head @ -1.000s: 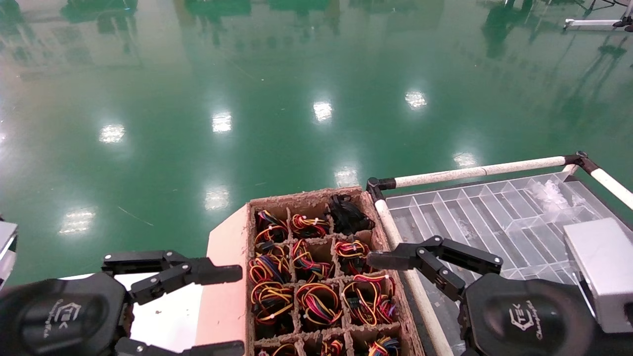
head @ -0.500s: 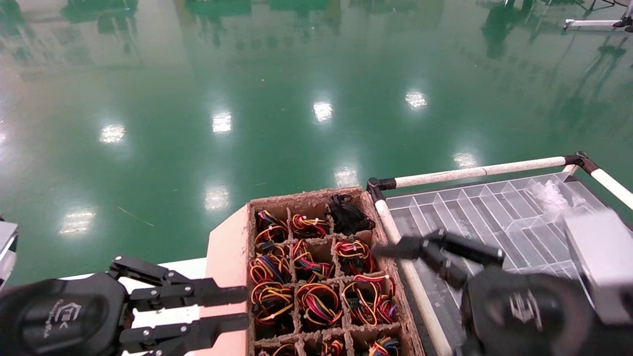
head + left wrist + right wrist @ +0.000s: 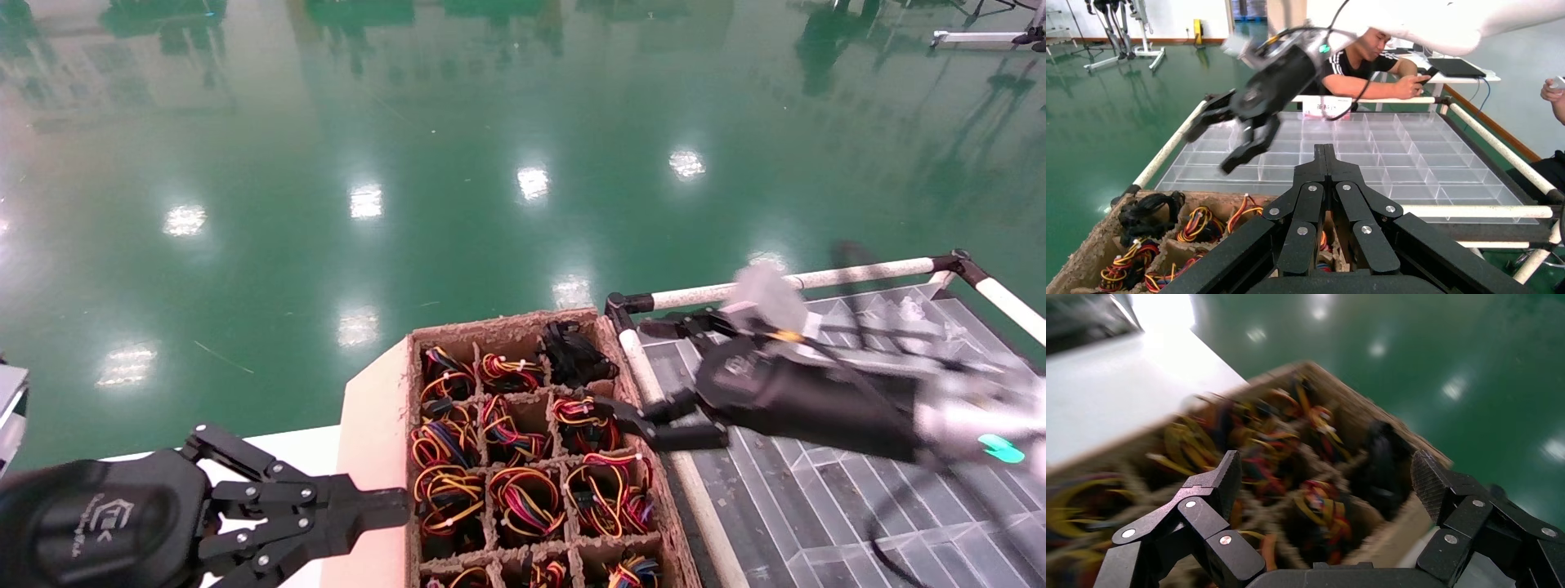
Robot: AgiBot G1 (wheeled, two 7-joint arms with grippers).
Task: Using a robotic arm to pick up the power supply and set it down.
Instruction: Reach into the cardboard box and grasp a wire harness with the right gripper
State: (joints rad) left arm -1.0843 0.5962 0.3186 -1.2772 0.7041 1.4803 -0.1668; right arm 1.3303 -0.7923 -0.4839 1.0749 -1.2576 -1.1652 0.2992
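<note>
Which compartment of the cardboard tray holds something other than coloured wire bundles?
The far corner compartment beside the white rail: it holds an all-black cable bunch, while every other visible cell holds red-yellow-black wire bundles.

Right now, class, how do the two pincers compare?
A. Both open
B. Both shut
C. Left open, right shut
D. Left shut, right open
D: the left pincer has its fingers pressed together, while the right pincer is spread wide above the divided cardboard box.
</note>
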